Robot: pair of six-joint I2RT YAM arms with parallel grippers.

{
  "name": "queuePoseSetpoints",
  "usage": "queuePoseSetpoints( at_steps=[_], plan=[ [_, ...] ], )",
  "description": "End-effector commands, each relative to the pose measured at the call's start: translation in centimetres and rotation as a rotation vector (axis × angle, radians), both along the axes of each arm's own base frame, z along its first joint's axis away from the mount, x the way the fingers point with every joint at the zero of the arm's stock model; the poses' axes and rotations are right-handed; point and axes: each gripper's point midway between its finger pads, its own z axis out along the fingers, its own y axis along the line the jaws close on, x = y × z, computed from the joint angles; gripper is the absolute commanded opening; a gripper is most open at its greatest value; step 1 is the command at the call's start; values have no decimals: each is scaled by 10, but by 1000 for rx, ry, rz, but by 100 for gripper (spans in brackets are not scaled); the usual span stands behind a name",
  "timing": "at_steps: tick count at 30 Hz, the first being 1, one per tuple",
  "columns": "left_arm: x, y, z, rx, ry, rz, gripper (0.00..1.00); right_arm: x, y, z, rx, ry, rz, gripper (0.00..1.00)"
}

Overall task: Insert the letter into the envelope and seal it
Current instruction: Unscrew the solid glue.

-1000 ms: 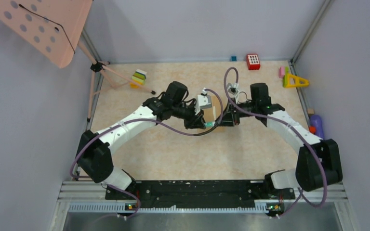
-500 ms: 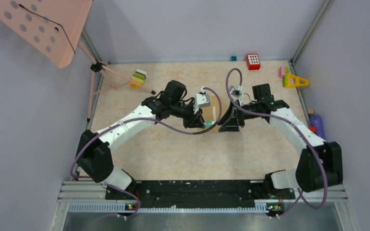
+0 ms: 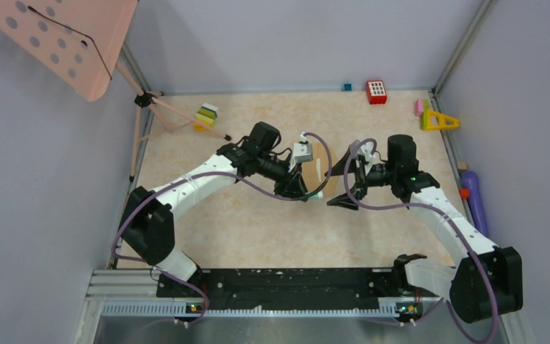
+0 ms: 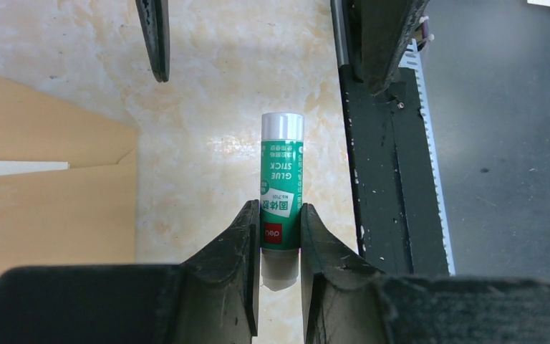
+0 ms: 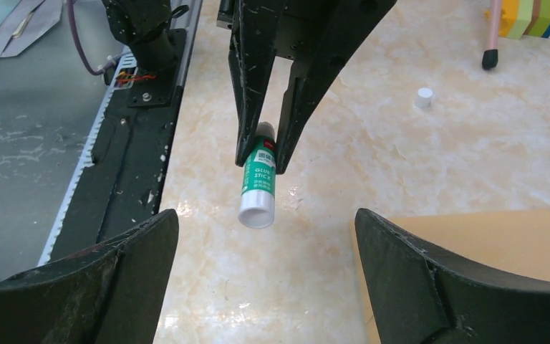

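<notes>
Envelope (image 4: 50, 208) lies flat on the table (image 4: 215, 107). Left gripper (image 4: 278, 215) is clamped on a green glue stick (image 4: 281, 179) just off the envelope's edge. Right gripper (image 5: 266, 215) is spread wide, facing the stick beside the envelope, gripping nothing.

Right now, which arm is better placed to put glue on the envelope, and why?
Left. The left arm has its jaws shut on the glue stick, and the envelope lies close beside it. The right arm has its jaws wide open and empty, so it would first have to take the stick.
</notes>
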Motion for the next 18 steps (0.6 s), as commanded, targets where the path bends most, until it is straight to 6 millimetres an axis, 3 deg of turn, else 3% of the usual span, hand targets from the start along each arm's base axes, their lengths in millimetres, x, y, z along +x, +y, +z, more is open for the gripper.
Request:
queuePoseSetpoints(
  at_steps=[1,6,11,18],
  plan=[
    [-2,-5,15,-56,13,-30,0,1,4,21,45,-70,67,86],
    [-2,-6,14,-55,25,-25,0,9,7,13,14,-142,22,82],
    [-1,-9,11,-52,45,-25,0,3,19,10,-31,-270,0,77],
    [1,-10,9,-50,53,-20,0,0,22,-1,-56,-296,0,50]
  ],
)
